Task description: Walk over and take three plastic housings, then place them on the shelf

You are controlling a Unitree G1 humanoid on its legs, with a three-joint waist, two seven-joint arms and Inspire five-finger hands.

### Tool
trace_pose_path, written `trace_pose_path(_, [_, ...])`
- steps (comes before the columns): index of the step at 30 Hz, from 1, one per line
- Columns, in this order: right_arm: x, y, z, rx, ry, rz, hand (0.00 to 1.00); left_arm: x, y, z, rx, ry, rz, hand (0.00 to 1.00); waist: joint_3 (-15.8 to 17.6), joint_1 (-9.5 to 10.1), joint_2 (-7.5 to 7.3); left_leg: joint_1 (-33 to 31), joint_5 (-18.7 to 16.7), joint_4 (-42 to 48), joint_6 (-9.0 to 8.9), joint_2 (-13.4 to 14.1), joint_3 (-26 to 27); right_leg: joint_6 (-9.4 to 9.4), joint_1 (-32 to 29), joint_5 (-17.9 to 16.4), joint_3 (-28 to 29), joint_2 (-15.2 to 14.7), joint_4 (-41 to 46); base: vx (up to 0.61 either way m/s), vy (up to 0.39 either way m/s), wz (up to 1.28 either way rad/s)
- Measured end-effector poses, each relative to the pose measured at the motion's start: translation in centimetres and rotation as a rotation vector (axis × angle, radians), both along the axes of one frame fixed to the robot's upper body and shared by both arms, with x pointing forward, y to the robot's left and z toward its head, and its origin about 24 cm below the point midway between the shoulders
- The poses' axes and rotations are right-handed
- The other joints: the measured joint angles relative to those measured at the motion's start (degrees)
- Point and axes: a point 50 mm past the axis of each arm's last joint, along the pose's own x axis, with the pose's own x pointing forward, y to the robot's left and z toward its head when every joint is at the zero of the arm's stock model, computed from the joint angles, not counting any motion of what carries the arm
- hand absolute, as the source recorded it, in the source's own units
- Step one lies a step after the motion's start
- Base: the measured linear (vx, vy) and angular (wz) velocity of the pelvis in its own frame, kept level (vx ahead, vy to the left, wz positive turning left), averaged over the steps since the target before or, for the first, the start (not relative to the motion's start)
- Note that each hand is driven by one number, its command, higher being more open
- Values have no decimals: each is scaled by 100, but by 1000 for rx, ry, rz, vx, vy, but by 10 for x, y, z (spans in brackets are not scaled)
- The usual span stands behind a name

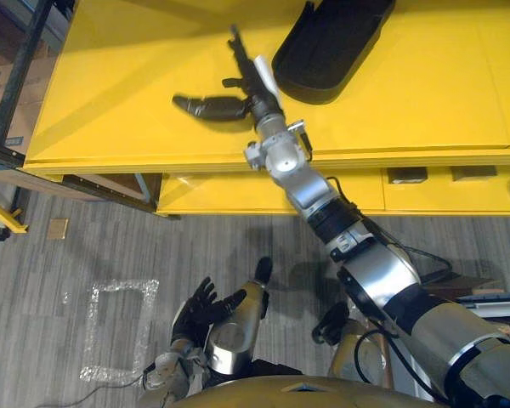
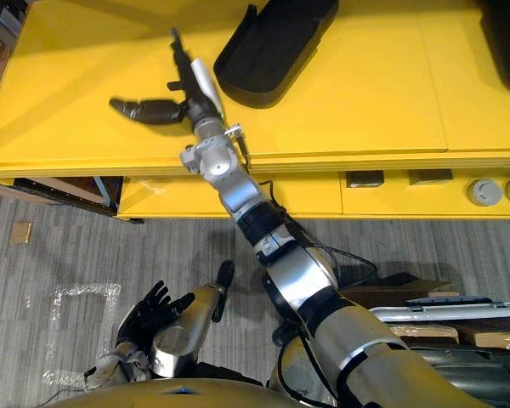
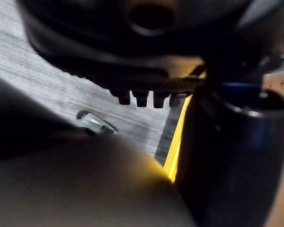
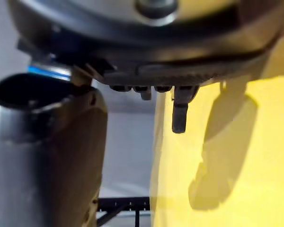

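Observation:
A black plastic housing (image 1: 331,47) lies at the far side of the yellow table top (image 1: 119,93). It also appears in the right eye view (image 2: 272,47). My right hand (image 1: 253,95) reaches over the table just left of the housing and is apart from it. The hand is open, with straight fingers spread above the surface and nothing in them. In the right wrist view the fingers (image 4: 180,113) hover over bare yellow and cast a shadow on it. My left hand (image 1: 206,306) hangs low over the floor, open and empty.
A second dark object (image 2: 506,42) sits at the table's far right corner. Below the front edge runs a lower yellow panel (image 2: 391,195) with grey knobs (image 2: 484,191). A black frame (image 1: 17,76) stands at the left. A taped square (image 1: 119,327) marks the grey floor.

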Motion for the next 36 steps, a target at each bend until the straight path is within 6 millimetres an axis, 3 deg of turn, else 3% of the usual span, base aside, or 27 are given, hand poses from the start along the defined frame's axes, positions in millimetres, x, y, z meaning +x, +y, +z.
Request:
trace_pose_path(9, [-3, -6, 13, 171, -90, -101, 100, 13, 5, 0, 44, 7, 40, 100, 205, 73, 19, -246, -66, 270, 80, -17, 74, 15, -198, 2, 66, -72, 133, -48, 28, -1])
trace_pose_path(18, [-16, 3, 4, 275, -81, -147, 100, 13, 6, -1, 48, 13, 41, 100, 223, 26, -7, -172, -86, 245, 134, -14, 342, 78, -271, 146, 340, -73, 28, -14, 47, -13])
trace_pose_path(24, [-21, 10, 0, 283, -66, -148, 100, 11, 12, -2, 73, 11, 46, 100, 292, -187, -123, 24, -84, 117, 155, 5, 514, 110, -160, 285, 491, -26, -171, -6, 35, -16])
trace_pose_path(36, [-23, 8, -8, 263, -23, -171, 100, 9, 18, -3, 93, 18, 42, 100, 335, -273, -291, 443, -36, -185, 249, 1, 827, 208, 148, 640, 763, 81, -703, 4, 39, -13])
